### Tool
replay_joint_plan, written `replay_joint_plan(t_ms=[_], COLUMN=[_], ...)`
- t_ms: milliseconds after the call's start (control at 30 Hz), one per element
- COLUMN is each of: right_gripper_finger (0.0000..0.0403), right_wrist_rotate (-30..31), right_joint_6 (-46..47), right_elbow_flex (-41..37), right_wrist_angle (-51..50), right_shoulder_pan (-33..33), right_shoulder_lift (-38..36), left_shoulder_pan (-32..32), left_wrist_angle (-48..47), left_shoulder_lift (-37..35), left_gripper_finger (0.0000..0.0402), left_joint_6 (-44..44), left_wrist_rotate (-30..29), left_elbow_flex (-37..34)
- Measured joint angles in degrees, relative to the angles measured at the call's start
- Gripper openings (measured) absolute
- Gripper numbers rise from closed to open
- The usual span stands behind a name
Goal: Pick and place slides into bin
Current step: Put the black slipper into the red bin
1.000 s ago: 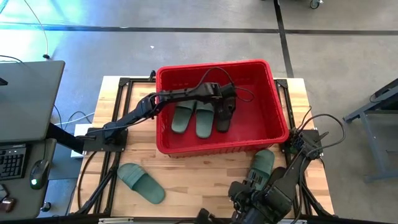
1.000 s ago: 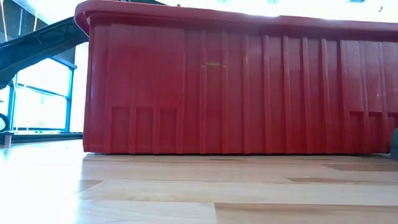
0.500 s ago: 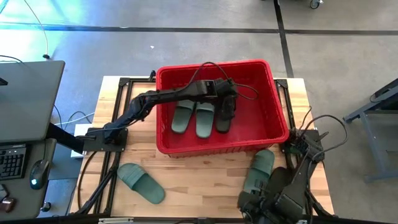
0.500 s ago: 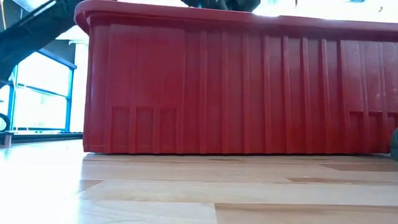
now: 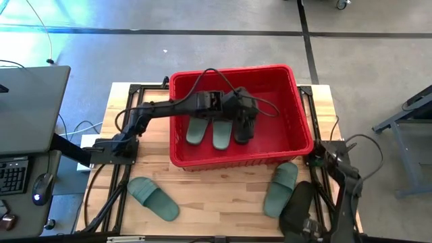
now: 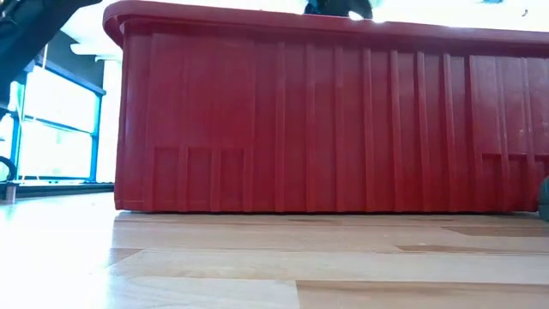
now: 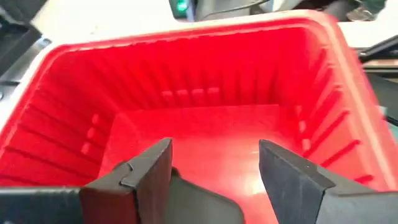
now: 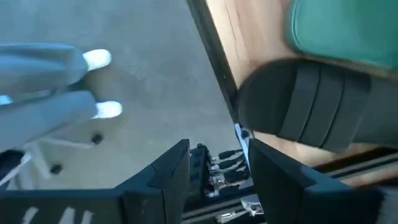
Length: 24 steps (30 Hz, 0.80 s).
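The red bin (image 5: 301,132) stands at the table's middle; it fills the low view (image 6: 300,120). In it lie two green slides (image 5: 198,129) (image 5: 221,133) and one black slide (image 5: 242,133), side by side on the floor. My left gripper (image 5: 244,111) is open above the black slide, and its top shows over the bin's rim in the low view (image 6: 339,7). On the table lie a green slide (image 5: 153,198) at the near left, a green slide (image 5: 280,187) and a black slide (image 5: 297,202) at the near right. My right gripper (image 8: 219,168) is open and empty at the near right corner.
Beyond the bin is the grey floor. A black frame runs along the table's edges. A desk with a keyboard (image 5: 13,174) stands to the left. In the right wrist view, grey and white shapes (image 8: 93,62) show on the floor past the table's edge.
My left gripper has risen inside the bin until it shows above the rim in the low view; the black slide stays on the bin floor. My right arm has drawn back toward the table's near right corner, uncovering the black slide beside the green one.
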Motion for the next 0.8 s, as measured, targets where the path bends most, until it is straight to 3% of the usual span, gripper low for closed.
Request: replay_joint_plan(t_ms=[200,533,800], right_gripper_finger=[0.0153,0.0153,0.0153], right_wrist_rotate=[10.91,-4.21,-2.58], right_joint_6=[11.93,0.25,0.19], right_elbow_flex=[0.0,-0.07,-0.07], right_wrist_angle=[0.0,-0.02,0.0], right_shoulder_pan=[0.96,0.89,0.0], right_shoulder_lift=[5.25,17.51,18.65], left_shoulder_pan=[-3.78,-7.42,-7.66], left_wrist_angle=[-0.19,-0.19,-0.21], left_shoulder_lift=[0.13,0.13,0.15], left_gripper_finger=[0.0222,0.0223,0.0223], left_joint_6=[-0.06,-0.08,-0.76], left_wrist_rotate=[-0.26,-1.6,-0.05], left_elbow_flex=[-0.07,-0.07,-0.07])
